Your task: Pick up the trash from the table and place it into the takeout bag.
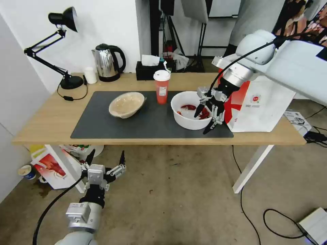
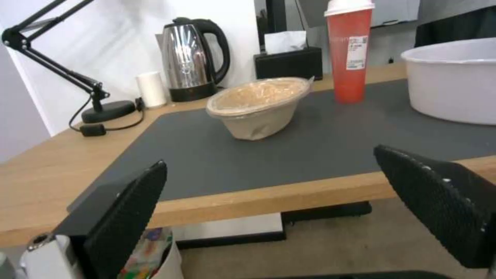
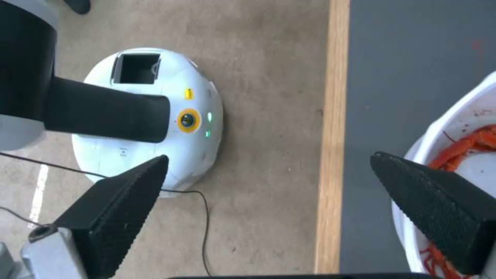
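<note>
Labels come first: the red cup (image 1: 161,87) with white lid carries a small white sticker, but its print is too small to read. The takeout bag (image 1: 259,107) shows a small red logo on its white face and a bold red pattern on its side; the words under the logo cannot be read.

The bag stands at the right end of the tabletop (image 1: 44,117), just beside the white bowl (image 1: 189,110) with red shells. This bowl, the cup and the beige bowl (image 1: 126,104) sit on the dark mat (image 1: 150,122).

The right claw (image 1: 204,120) points down over the near rim of the white bowl, fingers apart, one above the bowl and one out past its rim. The left claw (image 1: 106,158) hangs low before the tabletop edge, pointing toward it, fingers also apart.
</note>
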You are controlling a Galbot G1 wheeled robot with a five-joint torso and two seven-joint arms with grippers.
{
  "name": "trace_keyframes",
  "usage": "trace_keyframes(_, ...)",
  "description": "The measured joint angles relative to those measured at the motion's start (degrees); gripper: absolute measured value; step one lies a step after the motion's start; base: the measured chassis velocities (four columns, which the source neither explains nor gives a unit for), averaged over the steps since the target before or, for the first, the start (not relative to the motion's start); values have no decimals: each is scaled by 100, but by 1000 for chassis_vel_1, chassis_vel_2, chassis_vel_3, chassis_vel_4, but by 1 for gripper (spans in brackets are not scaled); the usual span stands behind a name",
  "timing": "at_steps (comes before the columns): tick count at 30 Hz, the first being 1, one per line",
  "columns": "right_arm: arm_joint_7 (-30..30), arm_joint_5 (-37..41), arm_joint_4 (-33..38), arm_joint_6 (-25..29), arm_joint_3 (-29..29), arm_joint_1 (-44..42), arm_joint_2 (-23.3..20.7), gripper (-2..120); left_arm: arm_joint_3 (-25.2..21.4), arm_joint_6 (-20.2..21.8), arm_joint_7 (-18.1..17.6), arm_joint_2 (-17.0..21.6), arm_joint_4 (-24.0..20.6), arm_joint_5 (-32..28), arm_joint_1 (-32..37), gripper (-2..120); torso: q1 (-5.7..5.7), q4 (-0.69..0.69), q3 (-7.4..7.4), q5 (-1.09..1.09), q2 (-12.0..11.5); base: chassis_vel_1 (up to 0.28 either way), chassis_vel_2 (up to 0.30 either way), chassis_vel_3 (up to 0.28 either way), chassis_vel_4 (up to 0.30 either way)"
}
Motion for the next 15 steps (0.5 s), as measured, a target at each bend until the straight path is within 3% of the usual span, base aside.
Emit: trace_keyframes(15,-1,-90,-103,41,59,-50,8,100,0,0,0,0,0,0,0,100,0,0,0,-1,0,0,0,0,0)
